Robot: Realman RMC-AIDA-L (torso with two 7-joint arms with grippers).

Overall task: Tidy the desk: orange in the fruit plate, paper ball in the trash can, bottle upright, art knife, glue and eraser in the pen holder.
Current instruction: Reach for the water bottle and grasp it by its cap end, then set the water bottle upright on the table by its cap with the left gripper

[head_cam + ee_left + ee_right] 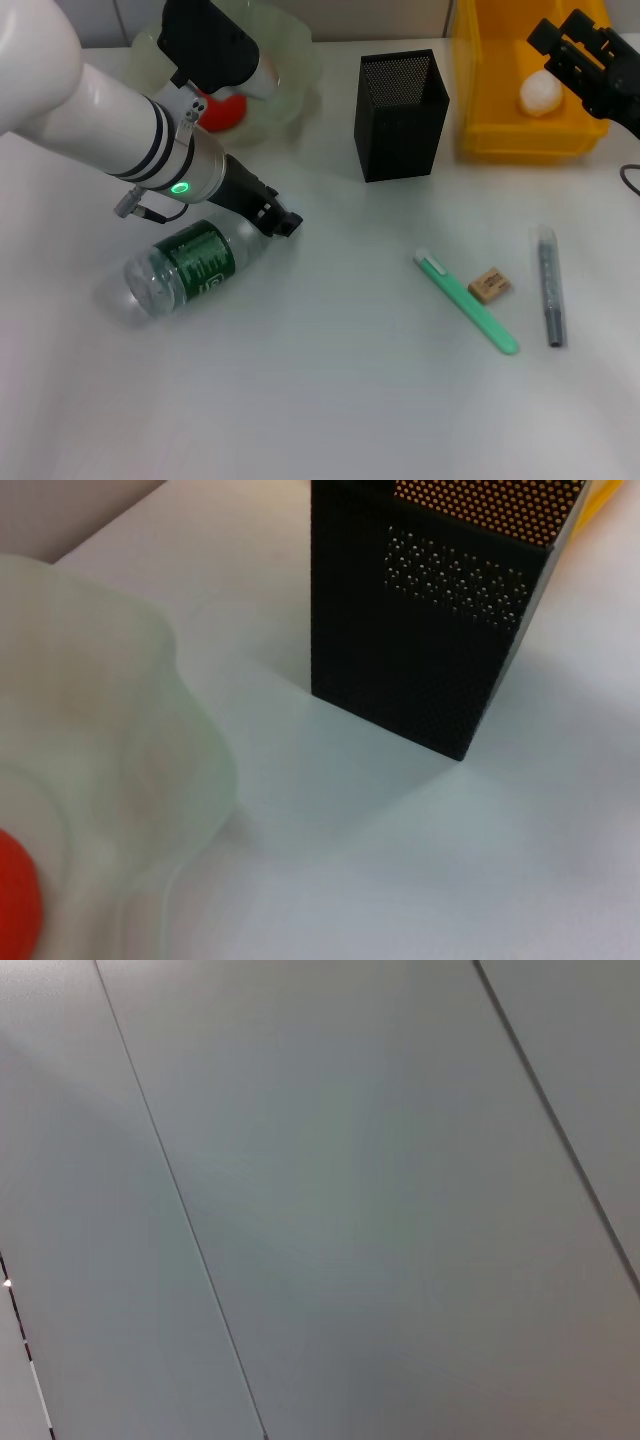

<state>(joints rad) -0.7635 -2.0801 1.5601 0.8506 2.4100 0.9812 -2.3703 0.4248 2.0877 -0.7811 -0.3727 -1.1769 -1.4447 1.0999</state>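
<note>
Orange (225,110) in fruit plate (290,60); bottle (185,265) lies flat. Left gripper (280,222) near bottle; can't tell whether it's gripping it; right gripper open and empty.

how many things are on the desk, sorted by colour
green: 3, fruit plate, bottle, green art knife
black: 1, pen holder
yellow: 1, trash can
orange: 1, orange
white: 1, paper ball
tan: 1, eraser
grey: 1, grey glue stick
total: 9

White, rounded left arm (100,110) with black bands, a glowing green ring light and black wrist housing — right gripper (585,65) all black.
</note>
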